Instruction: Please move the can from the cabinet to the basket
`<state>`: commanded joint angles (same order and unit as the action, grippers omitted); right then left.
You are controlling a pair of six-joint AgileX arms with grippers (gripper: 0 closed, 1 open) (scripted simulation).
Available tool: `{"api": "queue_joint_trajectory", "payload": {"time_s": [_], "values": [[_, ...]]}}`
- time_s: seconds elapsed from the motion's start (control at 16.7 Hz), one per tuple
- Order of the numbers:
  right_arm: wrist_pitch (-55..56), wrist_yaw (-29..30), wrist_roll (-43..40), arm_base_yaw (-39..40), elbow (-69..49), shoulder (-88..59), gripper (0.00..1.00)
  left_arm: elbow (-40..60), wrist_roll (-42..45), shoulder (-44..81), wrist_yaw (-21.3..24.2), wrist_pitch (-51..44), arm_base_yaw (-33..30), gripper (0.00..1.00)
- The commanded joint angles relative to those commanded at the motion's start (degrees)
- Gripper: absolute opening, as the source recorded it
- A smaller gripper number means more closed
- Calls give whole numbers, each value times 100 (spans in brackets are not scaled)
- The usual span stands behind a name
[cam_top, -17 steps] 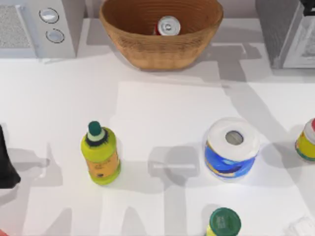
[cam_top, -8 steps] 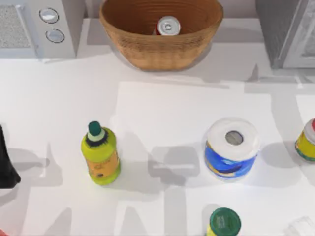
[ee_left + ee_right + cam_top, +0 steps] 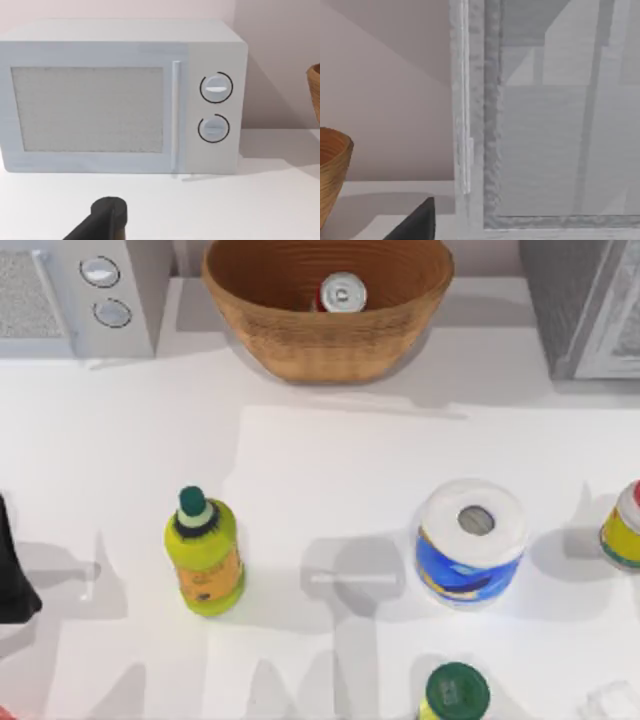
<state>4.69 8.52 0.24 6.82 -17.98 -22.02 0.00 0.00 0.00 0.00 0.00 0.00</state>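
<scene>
Can (image 3: 343,292): shiny metal top; basket (image 3: 300,340): woven wicker, ribbed; cabinet (image 3: 545,150): matt grey, rough-edged; microwave (image 3: 120,100): smooth matt, speckled door panel; table (image 3: 330,470): smooth matt white.

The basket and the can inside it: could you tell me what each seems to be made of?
The basket looks like woven wicker, tan-brown and matt, with ribbed rings around its wall. The can standing in it seems to be metal: its round top is shiny silver and its side red, though the rendering leaves this open.

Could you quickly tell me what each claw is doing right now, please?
Left claw: cannot be told, parked near the microwave.
Right claw: cannot be told, facing the cabinet.
</scene>
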Motion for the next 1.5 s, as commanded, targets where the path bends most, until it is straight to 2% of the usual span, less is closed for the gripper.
{"api": "queue_joint_trajectory", "payload": {"time_s": [0.24, 0.42, 0.9, 1.14, 1.5], "values": [[-282, -494, -8, -429, 1237, 1503, 100, 0, 0, 0, 0, 0, 0, 100], [-439, -797, -19, -644, 1717, 2100, 100, 0, 0, 0, 0, 0, 0, 100], [-459, -847, -23, -670, 1786, 2178, 100, 0, 0, 0, 0, 0, 0, 100], [91, -1331, -11, -1151, 1600, 1569, 100, 0, 0, 0, 0, 0, 0, 100], [2108, -2981, 34, -2836, 1003, -1045, 100, 0, 0, 0, 0, 0, 0, 100]]}}
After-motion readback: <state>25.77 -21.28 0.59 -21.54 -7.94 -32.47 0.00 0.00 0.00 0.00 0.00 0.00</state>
